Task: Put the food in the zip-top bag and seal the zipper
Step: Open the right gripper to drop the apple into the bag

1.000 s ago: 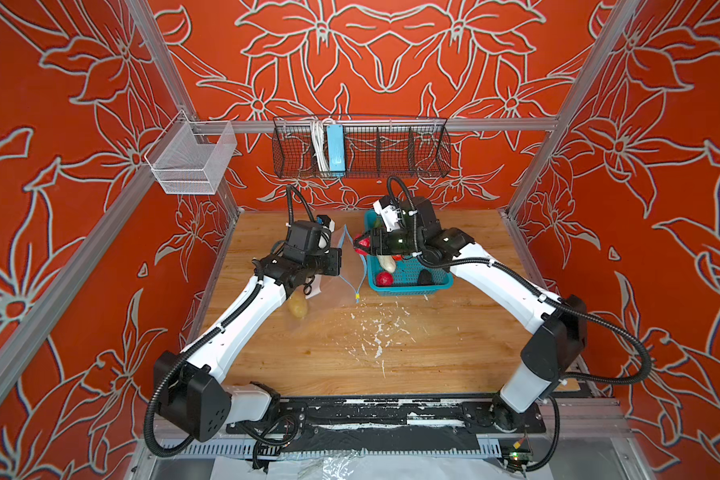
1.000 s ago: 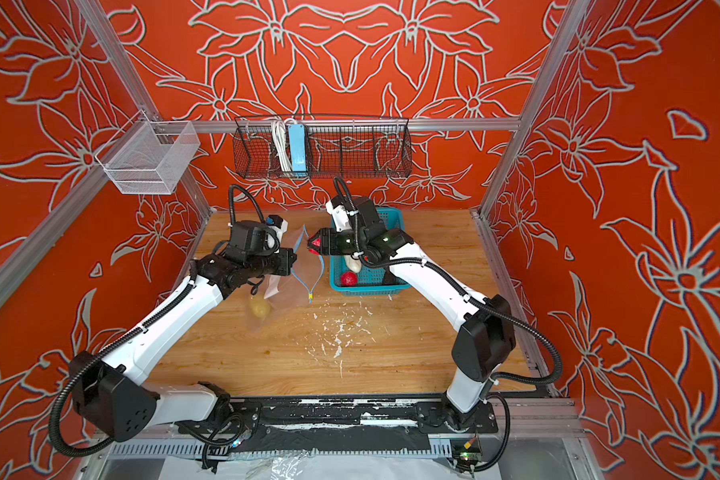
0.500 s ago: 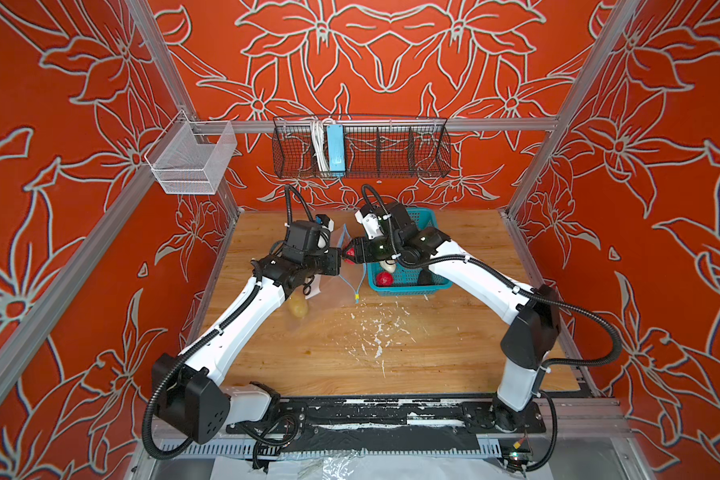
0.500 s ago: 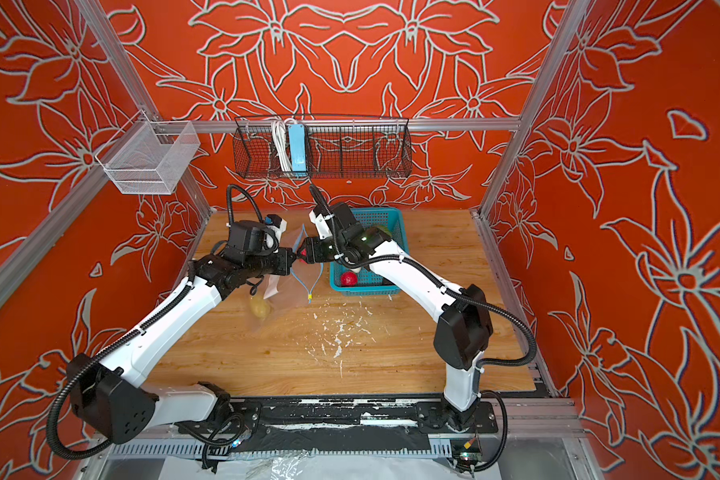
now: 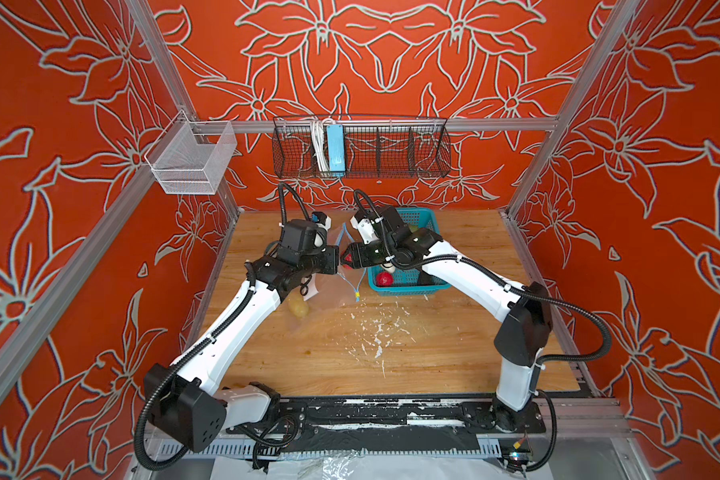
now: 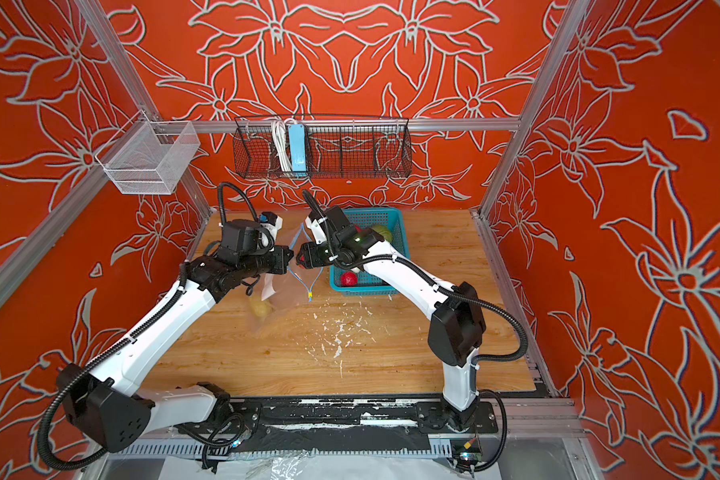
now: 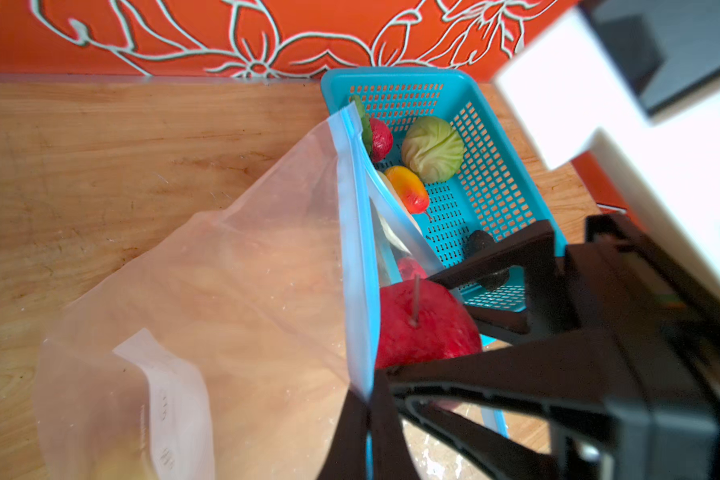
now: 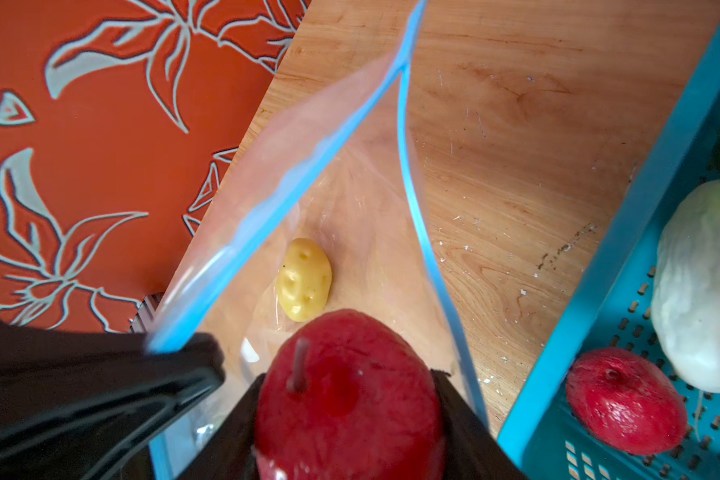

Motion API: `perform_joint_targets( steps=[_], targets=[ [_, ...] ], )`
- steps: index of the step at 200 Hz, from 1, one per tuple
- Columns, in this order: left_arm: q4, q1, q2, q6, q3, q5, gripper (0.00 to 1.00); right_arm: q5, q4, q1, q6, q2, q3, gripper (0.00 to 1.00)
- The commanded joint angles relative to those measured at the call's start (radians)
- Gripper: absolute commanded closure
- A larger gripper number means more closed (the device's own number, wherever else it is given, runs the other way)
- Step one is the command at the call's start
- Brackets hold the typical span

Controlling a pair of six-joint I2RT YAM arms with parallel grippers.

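Our left hand (image 7: 367, 411) is pinched shut on the zipper (image 7: 352, 249) of the zip-top bag (image 7: 225, 291). It lifts that rim so the mouth gapes, while the body sags onto the table (image 5: 391, 353), at about nine o'clock from the table's middle in a top view. Our right hand (image 8: 348, 415) is clamped on a red fruit (image 8: 341, 374) by its flanks, right at the mouth, above the yellow potato (image 8: 304, 278) lying inside. The teal basket (image 7: 491, 174), at three o'clock of the bag, holds the cabbage (image 7: 432, 149) and other pieces.

We judge the film thin, limp and slick – only the stiffer blue strip offers a sure hold. The fruit looks light, firm and round, so it may roll or slip from the pads; we would hold it across its widest girth and let go low inside.
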Motion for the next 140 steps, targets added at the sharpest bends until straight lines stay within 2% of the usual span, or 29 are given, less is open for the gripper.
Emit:
perform_joint_targets(
  steps=[1,10,28,87,96,140],
  targets=[
    [-0.005,0.010,-0.018,0.014,0.027,0.000,1.00,-0.005,-0.020,0.010,-0.007,0.029,0.052,0.38],
    [-0.006,0.010,-0.016,0.014,0.028,0.001,1.00,-0.009,-0.020,0.011,-0.008,0.031,0.055,0.31],
    [-0.008,0.011,-0.018,0.018,0.029,-0.002,1.00,-0.022,-0.014,0.015,-0.020,0.029,0.060,0.25],
    [-0.011,0.014,-0.020,0.016,0.029,-0.001,1.00,-0.009,-0.017,0.018,-0.018,0.006,0.076,0.15],
    [-0.011,0.015,-0.021,0.015,0.027,-0.002,1.00,-0.009,-0.017,0.018,-0.018,0.002,0.077,0.03],
    [-0.011,0.016,-0.025,0.015,0.025,-0.002,1.00,-0.007,-0.026,0.018,-0.019,-0.031,0.098,0.02]
  ],
)
